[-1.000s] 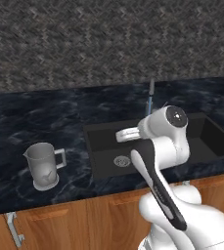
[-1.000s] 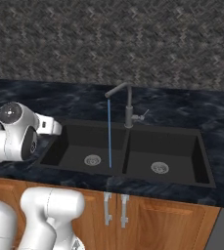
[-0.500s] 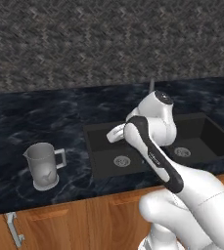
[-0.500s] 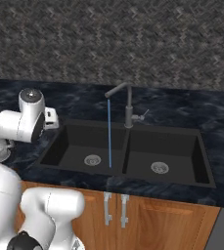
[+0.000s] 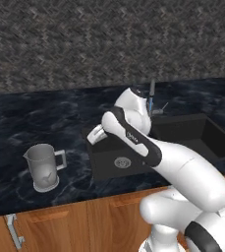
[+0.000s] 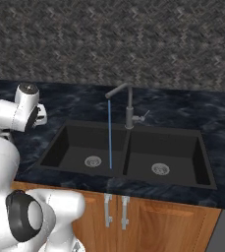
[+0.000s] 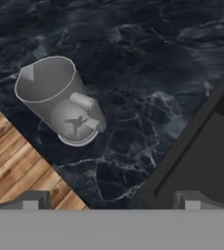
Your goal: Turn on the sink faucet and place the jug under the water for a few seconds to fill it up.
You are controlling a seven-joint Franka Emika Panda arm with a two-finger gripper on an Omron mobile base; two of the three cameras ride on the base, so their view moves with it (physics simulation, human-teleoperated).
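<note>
Jug [image 5: 44, 168] stands upright on the black marble counter [image 5: 15, 123], well left of the sink [image 6: 128, 152], near the counter's front edge, handle turned toward the sink. It looks empty. Water [image 6: 109, 134] already runs from the faucet [image 6: 128, 106] into the sink's left basin, so the step in hand is the reach for the jug. Gripper [image 7: 111, 201] hovers over the counter just left of the sink's rim, fingers spread wide, nothing between them, jug off-centre in the hand view. To do it well: centre the jug between the fingers, come down level, close on the body or the handle without tipping it, keep it upright for the carry to the stream.
</note>
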